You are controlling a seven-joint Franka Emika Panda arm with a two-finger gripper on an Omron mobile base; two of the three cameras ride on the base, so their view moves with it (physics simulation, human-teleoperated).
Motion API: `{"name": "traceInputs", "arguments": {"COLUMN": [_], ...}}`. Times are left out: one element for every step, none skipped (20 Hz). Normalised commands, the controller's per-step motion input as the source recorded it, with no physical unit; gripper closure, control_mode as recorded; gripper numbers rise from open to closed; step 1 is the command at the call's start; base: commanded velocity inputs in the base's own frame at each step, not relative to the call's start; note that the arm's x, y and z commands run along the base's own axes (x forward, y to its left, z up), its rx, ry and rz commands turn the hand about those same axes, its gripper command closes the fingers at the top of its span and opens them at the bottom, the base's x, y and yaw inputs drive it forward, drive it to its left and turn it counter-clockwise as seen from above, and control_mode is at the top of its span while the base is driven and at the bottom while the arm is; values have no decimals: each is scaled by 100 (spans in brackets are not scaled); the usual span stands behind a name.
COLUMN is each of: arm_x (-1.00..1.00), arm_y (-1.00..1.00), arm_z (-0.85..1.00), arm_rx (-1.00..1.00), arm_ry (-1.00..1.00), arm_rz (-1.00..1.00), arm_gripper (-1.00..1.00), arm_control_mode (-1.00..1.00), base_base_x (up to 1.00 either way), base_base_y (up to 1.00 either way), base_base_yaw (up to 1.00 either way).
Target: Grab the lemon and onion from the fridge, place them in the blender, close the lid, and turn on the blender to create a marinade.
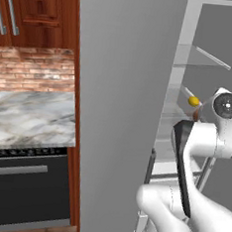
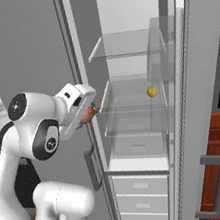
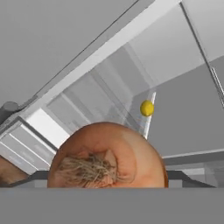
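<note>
The fridge [image 2: 122,49] stands open, with glass shelves inside. A small yellow lemon [image 2: 152,91] lies on the middle shelf, toward the front; it also shows as the lemon [image 1: 193,101] and the lemon [image 3: 147,108]. My gripper [image 2: 90,113] is at the fridge's left front edge, level with that shelf, shut on the brown onion [image 3: 107,157]. The onion [image 2: 87,115] sits between the fingers, root end toward the hand camera, well short of the lemon. The blender and the lid are out of view.
The fridge's grey outer wall [image 1: 123,113] rises left of the arm. Its open door [image 2: 215,89] with a handle [image 2: 219,175] stands on the right. Drawers [image 2: 140,188] sit below the shelves. A marble counter [image 1: 28,115] and dark oven [image 1: 22,189] lie further left.
</note>
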Motion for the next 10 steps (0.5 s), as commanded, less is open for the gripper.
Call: {"name": "traceInputs", "arguments": {"arm_x": [-61,-59,-56,-57,-59,-56,-53,-53,-53,-49], "arm_y": [31,30,28,33,42,41,48,46,40,39], "arm_z": [0,0,0,-1,-7,-11,-16,-16,-13,-9], "arm_rx": [0,0,0,0,0,-1,-6,-6,-4,-4], "arm_ry": [20,17,15,12,11,12,12,9,7,4], "arm_rz": [0,0,0,1,4,5,5,5,6,6], "arm_gripper": [100,100,100,100,100,100,100,100,100,100], "arm_control_mode": [-100,-100,-100,-100,-100,-100,-100,-100,-100,-100], "base_base_x": [0,0,0,0,0,0,0,0,0,0], "base_base_y": [0,0,0,0,0,0,0,0,0,0], "base_base_yaw": [0,0,0,0,0,0,0,0,0,0]}}
